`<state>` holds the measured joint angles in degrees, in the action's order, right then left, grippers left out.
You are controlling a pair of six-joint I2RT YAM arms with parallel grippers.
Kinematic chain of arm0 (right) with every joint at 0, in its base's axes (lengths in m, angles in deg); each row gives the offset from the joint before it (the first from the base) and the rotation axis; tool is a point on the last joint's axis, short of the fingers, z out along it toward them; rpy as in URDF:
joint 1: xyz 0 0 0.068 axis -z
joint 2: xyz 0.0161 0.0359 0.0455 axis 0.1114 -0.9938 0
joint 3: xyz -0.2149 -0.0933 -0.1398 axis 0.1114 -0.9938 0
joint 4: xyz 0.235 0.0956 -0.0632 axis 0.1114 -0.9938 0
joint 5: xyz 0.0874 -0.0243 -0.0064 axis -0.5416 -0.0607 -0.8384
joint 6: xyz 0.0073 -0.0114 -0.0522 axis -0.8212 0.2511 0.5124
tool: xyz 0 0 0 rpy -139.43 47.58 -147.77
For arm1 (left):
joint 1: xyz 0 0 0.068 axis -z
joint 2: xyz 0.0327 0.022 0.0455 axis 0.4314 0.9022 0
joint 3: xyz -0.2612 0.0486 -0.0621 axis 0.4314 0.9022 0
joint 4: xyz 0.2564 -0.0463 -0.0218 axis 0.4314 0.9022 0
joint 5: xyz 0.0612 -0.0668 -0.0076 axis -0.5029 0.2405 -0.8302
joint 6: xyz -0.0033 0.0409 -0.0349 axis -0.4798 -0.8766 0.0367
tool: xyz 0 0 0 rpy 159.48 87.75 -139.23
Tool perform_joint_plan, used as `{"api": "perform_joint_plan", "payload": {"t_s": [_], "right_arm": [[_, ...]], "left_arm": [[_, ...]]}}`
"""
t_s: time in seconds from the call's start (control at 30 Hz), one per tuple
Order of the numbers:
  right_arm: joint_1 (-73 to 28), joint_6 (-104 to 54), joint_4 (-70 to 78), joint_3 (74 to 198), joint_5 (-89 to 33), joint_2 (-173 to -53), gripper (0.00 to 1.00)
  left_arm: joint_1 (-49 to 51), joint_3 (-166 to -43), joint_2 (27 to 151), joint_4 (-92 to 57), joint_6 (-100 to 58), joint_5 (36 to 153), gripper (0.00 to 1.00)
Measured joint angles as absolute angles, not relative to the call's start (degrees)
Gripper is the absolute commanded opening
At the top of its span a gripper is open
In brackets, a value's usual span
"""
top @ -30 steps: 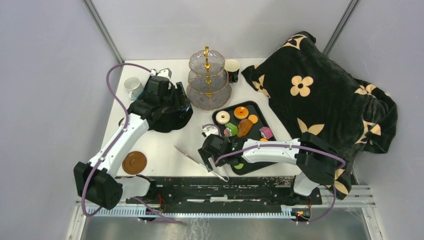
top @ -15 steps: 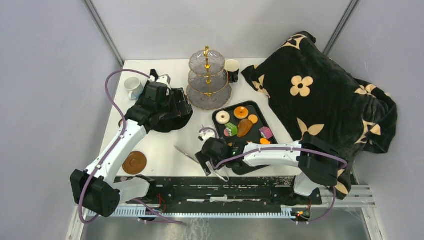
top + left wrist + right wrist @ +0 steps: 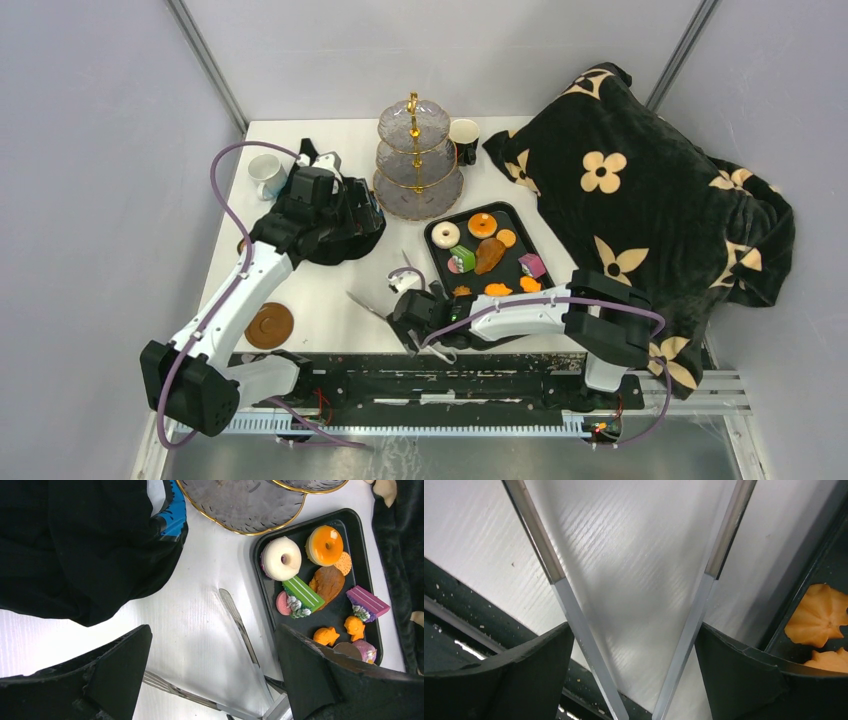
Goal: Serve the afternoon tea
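**Right fingers straddling the tongs, treats on the tray**

Your right gripper (image 3: 633, 630) is spread wide. Both arms of the tongs (image 3: 540, 547) run down between its fingers (image 3: 744, 680), closing toward each other. Can't tell if the pads touch the metal. Just outside the finger on the view's right is the wall of the black tray (image 3: 824, 555), with two orange cookies (image 3: 816, 615) inside.

Your left gripper (image 3: 212, 632) is wide too, nothing in it, hanging over the table (image 3: 200, 605) with the tongs lying between its fingers. Ahead of its right-side finger sit the white donut (image 3: 281, 558), orange donut (image 3: 324, 545), green slice (image 3: 302, 592) and purple slice (image 3: 367, 601). The tiered stand (image 3: 240, 505) is straight ahead of those fingers. The black blanket (image 3: 640, 190) crowds the tray's far side.
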<state>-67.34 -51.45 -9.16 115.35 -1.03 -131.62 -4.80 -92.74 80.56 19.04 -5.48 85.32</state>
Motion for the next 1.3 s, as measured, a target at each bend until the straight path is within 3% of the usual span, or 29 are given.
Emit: {"api": "perform_joint_plan", "payload": {"t_s": [0.17,0.37,0.57,0.73,1.17,1.3], "right_arm": [[-67.4,-52.9,-6.6,115.1,1.4,-132.3,0.81],[-67.4,-54.9,-4.1,114.7,4.5,-133.0,0.45],[-67.4,-53.9,-2.2,114.3,3.2,-133.0,0.32],[-67.2,-51.6,-5.5,114.8,0.3,-131.8,0.11],[-67.2,-50.1,-15.6,120.5,1.9,-130.1,0.18],[-67.2,-48.9,-11.9,118.2,4.8,-130.3,0.26]], "left_arm": [[-4.8,-91.9,80.4,19.0,-5.5,85.3,0.99],[-4.8,-91.0,79.7,19.0,-5.5,85.3,0.99],[-4.8,-92.3,79.4,21.0,-5.9,84.8,0.99],[-4.8,-98.1,79.4,23.4,-7.4,84.4,0.99],[-4.8,-101.3,79.2,24.1,-8.4,83.4,0.99],[-4.8,-100.6,79.2,24.1,-8.4,83.3,0.99]]}}
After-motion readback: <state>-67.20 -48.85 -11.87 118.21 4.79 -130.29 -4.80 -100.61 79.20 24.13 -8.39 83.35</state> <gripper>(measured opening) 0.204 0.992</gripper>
